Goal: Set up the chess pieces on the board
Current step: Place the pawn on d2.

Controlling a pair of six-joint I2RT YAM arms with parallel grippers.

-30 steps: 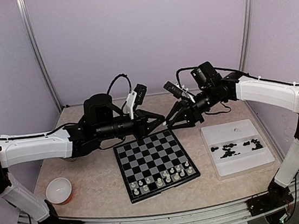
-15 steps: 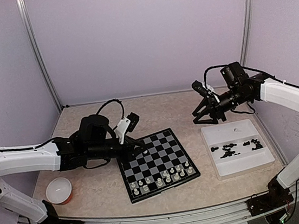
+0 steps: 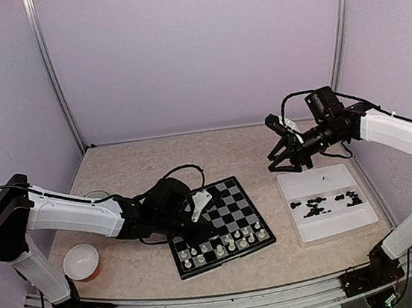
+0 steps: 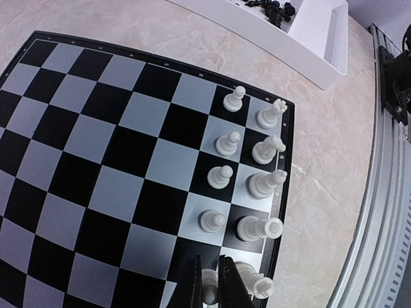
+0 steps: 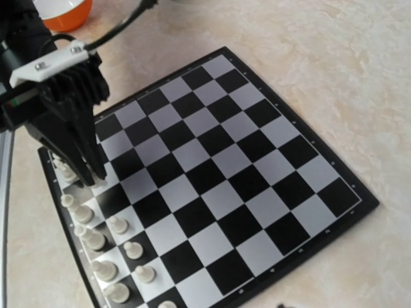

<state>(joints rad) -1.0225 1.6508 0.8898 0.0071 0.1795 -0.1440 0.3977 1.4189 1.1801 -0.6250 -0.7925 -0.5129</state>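
Left pincer pinches a white pawn on the board, bottom of frame. Lifting off carelessly could topple the close-packed pieces. Right pincer, upper right: grip unclear.

The board looks smooth, faintly sheened; the cream-white chess pieces seem glossy plastic (moulded, apparently); the bench is matt and marble-patterned.

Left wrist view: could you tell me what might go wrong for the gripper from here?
The left gripper is closed around a white pawn, and a taller white piece stands right beside one finger; opening or lifting may topple it. These pieces line the rim of the board, so a knocked one could roll onto the table.
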